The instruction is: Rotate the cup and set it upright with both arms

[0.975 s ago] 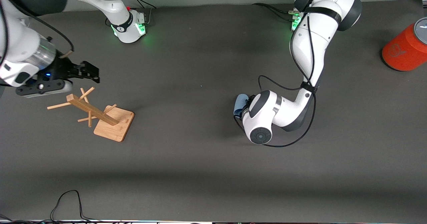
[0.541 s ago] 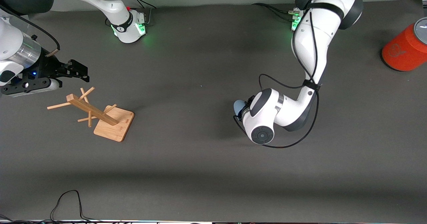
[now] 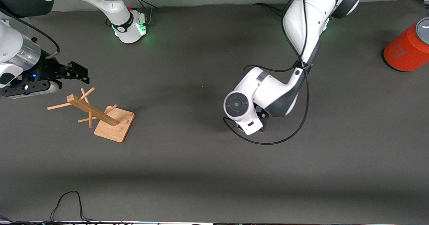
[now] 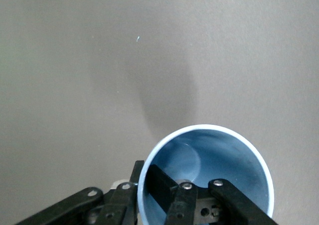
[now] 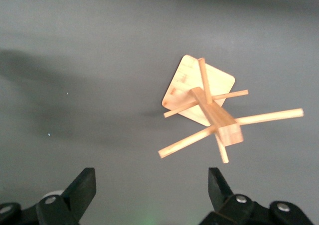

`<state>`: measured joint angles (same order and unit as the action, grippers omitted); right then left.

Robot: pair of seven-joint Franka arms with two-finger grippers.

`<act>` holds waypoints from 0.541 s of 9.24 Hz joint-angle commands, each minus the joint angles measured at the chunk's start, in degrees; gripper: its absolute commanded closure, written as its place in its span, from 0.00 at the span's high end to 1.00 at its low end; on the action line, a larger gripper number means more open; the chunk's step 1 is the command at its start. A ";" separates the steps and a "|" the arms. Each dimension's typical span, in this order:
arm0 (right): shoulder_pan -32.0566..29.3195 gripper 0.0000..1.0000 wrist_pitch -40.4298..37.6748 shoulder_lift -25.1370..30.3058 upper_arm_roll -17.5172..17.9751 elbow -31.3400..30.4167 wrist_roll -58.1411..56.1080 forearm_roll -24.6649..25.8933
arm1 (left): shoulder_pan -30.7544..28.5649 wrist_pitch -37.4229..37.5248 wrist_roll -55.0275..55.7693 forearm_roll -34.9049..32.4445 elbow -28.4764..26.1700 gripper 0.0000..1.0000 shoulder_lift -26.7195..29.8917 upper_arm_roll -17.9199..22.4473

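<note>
The cup (image 4: pixel 219 155) is light blue, and in the left wrist view its open mouth faces the camera with the grey table past it. My left gripper (image 4: pixel 147 170) is shut on the cup's wall, one finger (image 4: pixel 164 182) inside and the other outside the rim. In the front view the left arm's wrist (image 3: pixel 241 106) covers the cup and the gripper, over the middle of the table. I cannot tell if the cup's base touches the table. My right gripper (image 3: pixel 78 72) hangs open and holds nothing, over the right arm's end of the table beside the wooden rack (image 3: pixel 100 116).
The wooden rack (image 5: pixel 209 105) with pegs stands on its square base under the right gripper (image 5: pixel 151 180). A large orange cylinder (image 3: pixel 405 49) with a grey top stands at the left arm's end. A black cable (image 3: pixel 67 198) loops at the table's front edge.
The left wrist has turned partway with the cup; the cup showed beside the wrist before and is now under it. The right gripper drew back from the rack, then held still.
</note>
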<state>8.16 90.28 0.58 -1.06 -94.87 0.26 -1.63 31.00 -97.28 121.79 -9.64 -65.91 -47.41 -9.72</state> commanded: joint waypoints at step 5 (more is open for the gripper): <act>0.37 1.00 -4.94 -1.55 -0.61 4.95 2.82 0.57 | 8.37 -3.88 16.81 -6.54 -8.18 0.01 0.65 0.58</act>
<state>8.44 86.39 0.41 -1.60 -92.06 1.98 -1.58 39.08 -100.00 137.35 -15.33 -72.06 -48.18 -9.80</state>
